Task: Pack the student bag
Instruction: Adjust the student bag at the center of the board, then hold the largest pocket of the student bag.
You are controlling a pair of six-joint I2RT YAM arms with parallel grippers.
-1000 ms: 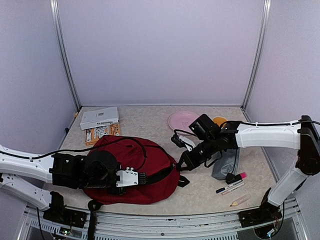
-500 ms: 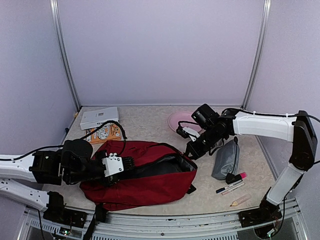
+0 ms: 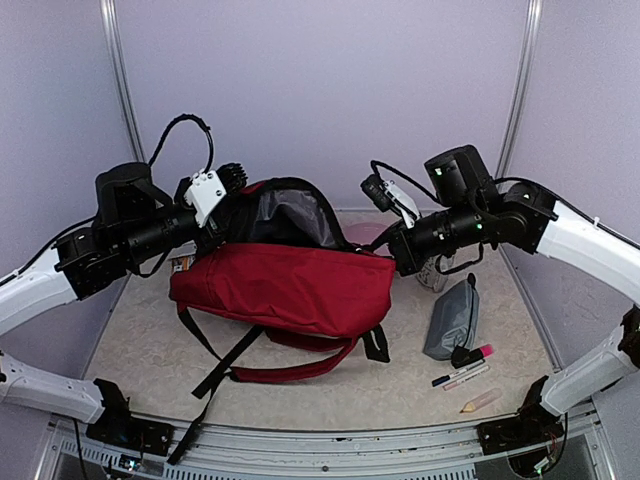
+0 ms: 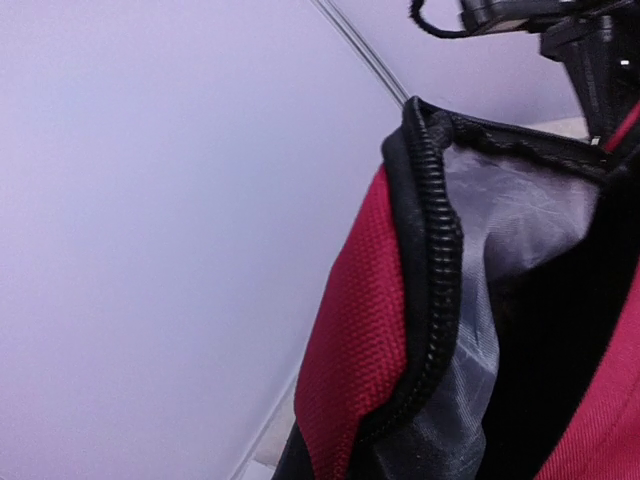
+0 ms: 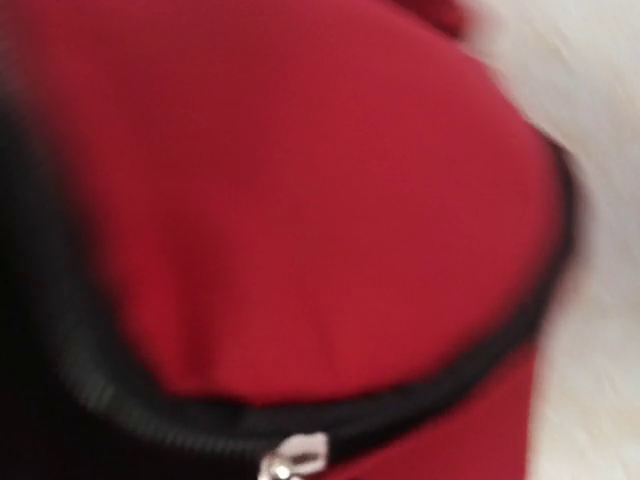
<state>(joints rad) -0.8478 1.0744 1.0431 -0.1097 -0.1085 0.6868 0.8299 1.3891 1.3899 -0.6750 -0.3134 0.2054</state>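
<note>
The student bag, dark red with black zip trim, hangs lifted between my two arms, its mouth open upward and the grey lining showing. My left gripper is shut on the bag's left rim. My right gripper is shut on its right rim. The left wrist view shows the red fabric, the black zip edge and the grey lining close up; no fingers show. The right wrist view is blurred, filled with red fabric and a zip pull.
Black straps trail down onto the table below the bag. A grey pencil pouch, a pink highlighter, a marker pen and a pale stick lie at the right. A pink plate peeks out behind the bag.
Both arms have risen and lifted the bag off the table. It went from lying flat to hanging between the grippers with its mouth pulled open.
</note>
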